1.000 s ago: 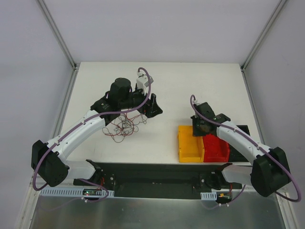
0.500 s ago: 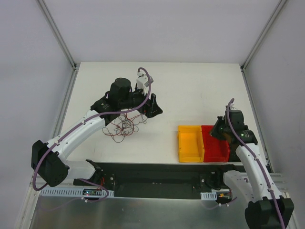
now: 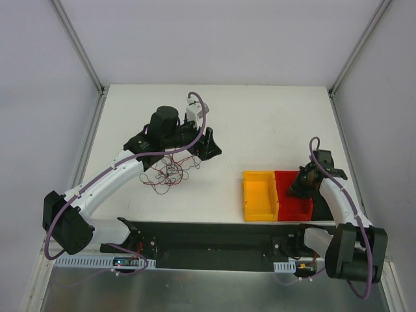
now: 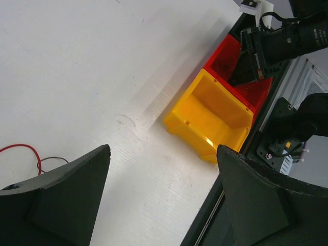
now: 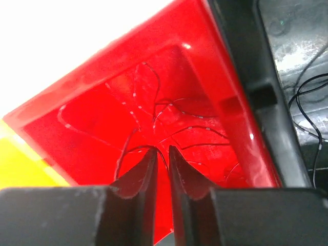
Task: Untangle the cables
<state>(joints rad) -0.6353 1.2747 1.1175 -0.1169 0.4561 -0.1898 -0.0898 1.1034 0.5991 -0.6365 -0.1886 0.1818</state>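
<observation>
A tangle of thin dark red and black cables [image 3: 168,172] lies on the white table under my left arm. One red strand shows in the left wrist view [image 4: 26,149]. My left gripper [image 3: 207,148] hangs just right of the tangle, wide open and empty [image 4: 163,151]. My right gripper [image 3: 301,187] is down in the red bin [image 3: 296,208]. In the right wrist view its jaws [image 5: 162,149] stand a narrow gap apart, and a thin dark cable [image 5: 137,151] curves into the gap. Several more thin cables [image 5: 189,128] lie on the bin floor.
A yellow bin [image 3: 260,195] stands against the red bin's left side, near the table's front edge; it also shows in the left wrist view [image 4: 215,113]. A black rail [image 3: 214,237] runs along the front. Metal frame posts [image 3: 78,45] border the table.
My right arm has swung right from the back of the yellow bin to the red bin and lowered its gripper into it. The left arm and the tangle have not moved.
</observation>
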